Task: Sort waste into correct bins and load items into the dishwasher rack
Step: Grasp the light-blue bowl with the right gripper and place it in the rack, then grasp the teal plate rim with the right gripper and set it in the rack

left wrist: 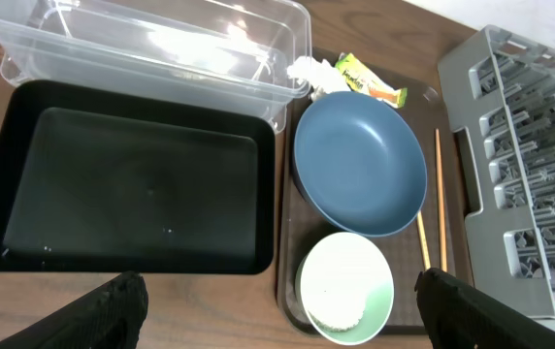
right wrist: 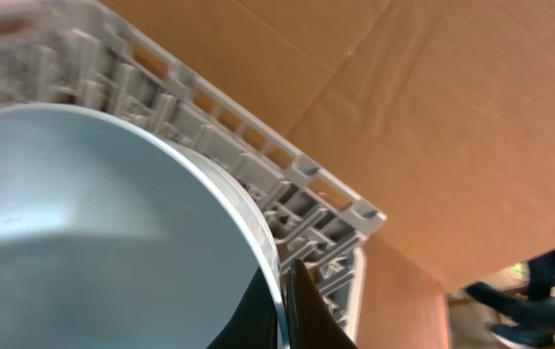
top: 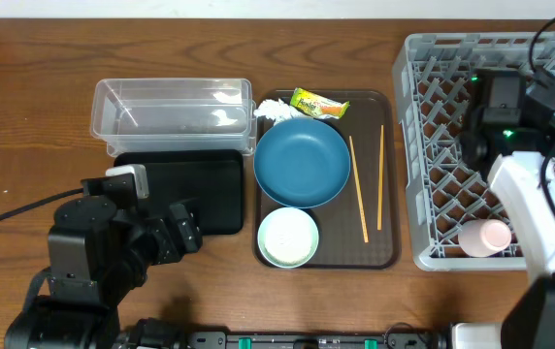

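Left claw (left wrist: 279, 283) is spread wide and holding nothing. The black tray (left wrist: 132, 184) is ahead on its left and the blue bowl (left wrist: 359, 165) ahead on its right. One mint bowl (left wrist: 345, 286) sits between its fingers, closer to the right one. Right claw (right wrist: 285, 312) is pinched tight on the rim of the second mint bowl (right wrist: 93, 223), over the grey rack (right wrist: 302, 179). The pink cup (top: 484, 237) is in the rack too, nearer me than that claw.

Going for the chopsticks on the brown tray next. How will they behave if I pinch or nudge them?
The chopsticks look thin and wooden, so probably stiff and light. They lie flat on the smooth tray, so a nudge would likely slide or roll them. So little height shows that a pinch from above may slip.
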Controlling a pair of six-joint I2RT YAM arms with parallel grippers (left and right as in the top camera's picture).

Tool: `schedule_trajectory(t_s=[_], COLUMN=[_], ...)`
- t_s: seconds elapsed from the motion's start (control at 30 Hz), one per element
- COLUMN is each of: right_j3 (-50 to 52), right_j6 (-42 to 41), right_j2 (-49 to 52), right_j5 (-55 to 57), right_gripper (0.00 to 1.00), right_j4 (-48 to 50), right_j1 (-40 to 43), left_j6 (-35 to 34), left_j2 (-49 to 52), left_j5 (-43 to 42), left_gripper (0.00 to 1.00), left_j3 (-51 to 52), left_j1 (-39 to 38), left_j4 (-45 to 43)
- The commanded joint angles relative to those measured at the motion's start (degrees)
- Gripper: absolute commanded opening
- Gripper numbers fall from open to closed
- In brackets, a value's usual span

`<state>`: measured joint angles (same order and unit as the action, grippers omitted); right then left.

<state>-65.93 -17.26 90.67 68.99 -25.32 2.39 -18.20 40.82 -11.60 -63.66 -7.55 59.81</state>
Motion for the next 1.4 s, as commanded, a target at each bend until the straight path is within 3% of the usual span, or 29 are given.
schedule_trajectory(t_s=[0.0,0.43,0.73,0.77,0.8,0.9,0.97,1.2,1.37], right_j3=[-0.7,-0.7,-0.7,-0.7,-0.7,-0.7,-0.7,-0.7,-0.7], right_j6=[8.1,35.5,35.8,35.8,35.8,36.5,36.7,34.8,20.1], right_j2=[3.5,17.3,18.0,18.0,18.0,17.9,17.3,9.6,2.4], right_j5=[2.8,5.8,4.7,4.7,4.7,4.7,4.1,-12.3,-39.8], right_gripper=[0.01,0.02,0.1,0.15,0.27,0.69,0.76,0.68,0.68], right_j4=[4.3,26.9,26.8,26.5,26.1,25.9,25.7,19.6,8.8], right_j1=[2.6,-1.2,-8.9,-9.3,-9.9,-11.6,-13.1,-21.1,-26.4], left_j6=[0.1,0.1,0.1,0.1,0.1,0.1,0.1,0.1,0.1], left_j2=[0.0,0.0,0.0,0.0,0.0,0.0,0.0,0.0,0.0], left_j5=[0.7,0.7,0.7,0.7,0.7,0.7,0.7,0.7,0.7], left_gripper=[0.91,0.91,0.91,0.91,0.91,0.91,0.91,0.91,0.91], left_j3=[-0.4,-0.4,-0.4,-0.4,-0.4,-0.4,-0.4,-0.4,-0.4], left_j1=[0.1,0.1,0.1,0.1,0.1,0.1,0.1,0.1,0.1], left_j4=[0.0,0.0,0.0,0.0,0.0,0.0,0.0,0.0,0.0])
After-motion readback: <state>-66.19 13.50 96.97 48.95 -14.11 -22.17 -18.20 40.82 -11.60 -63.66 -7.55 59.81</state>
